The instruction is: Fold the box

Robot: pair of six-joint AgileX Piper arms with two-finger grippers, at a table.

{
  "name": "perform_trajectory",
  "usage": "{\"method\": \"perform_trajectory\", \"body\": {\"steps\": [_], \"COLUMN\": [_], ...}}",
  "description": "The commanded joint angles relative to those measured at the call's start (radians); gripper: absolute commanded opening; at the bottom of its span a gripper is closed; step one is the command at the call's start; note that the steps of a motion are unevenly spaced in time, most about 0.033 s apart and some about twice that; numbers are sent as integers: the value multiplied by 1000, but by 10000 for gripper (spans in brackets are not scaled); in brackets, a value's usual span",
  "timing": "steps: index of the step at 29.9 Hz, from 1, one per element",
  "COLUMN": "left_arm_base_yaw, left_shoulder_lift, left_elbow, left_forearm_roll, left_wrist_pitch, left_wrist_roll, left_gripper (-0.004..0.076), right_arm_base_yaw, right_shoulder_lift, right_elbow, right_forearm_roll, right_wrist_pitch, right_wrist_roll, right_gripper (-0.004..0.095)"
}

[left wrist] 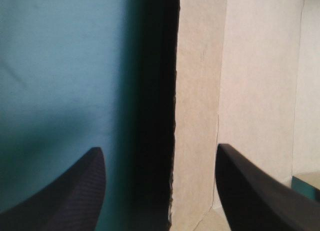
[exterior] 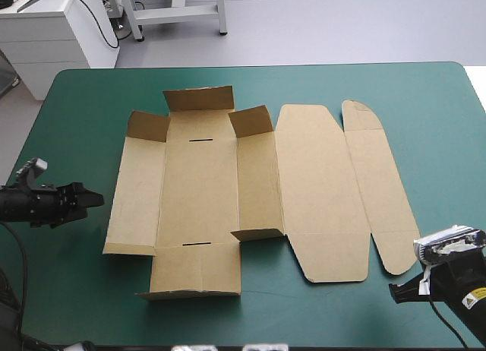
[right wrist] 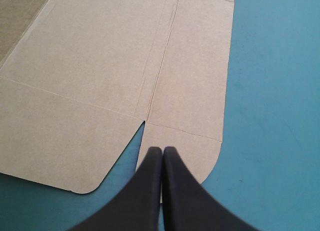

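Early wall-raising: box mostly flat at frame centre on tabletop; left claw released beside its left edge, right claw clenched empty lower right; next, probably lifting that side upright.

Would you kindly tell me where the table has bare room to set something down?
Free: the teal-green cover between the box and the far edge, and right of its rounded flap. Crowded: around the left gripper and the right gripper.

Left gripper and right gripper are black, curved fins; the right arm carries a yellow label.
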Motion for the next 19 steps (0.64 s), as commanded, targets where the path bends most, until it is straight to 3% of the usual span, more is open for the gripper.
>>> {"method": "perform_trajectory", "body": {"steps": [1,17,19], "left_arm_base_yaw": [-85,-273,-274], "left_shoulder_lift": [17,117,117], "left_elbow": [-30,-30,-30], "left_forearm_roll": [-37,-53,-63], "left_wrist_pitch": [100,100,100], "left_wrist_roll": [20,14,12], "left_gripper": [459,456,426], "right_arm_base_yaw": [-8,-8,-8], "right_shoulder_lift": [6,4,4], "right_elbow": [-25,-25,-25], "right_forearm_roll": [10,17,19], "right_wrist_pitch": [-64,-62,-62], "right_wrist_roll": [-8,-8,-8], "right_gripper": [-21,-21,-21]}}
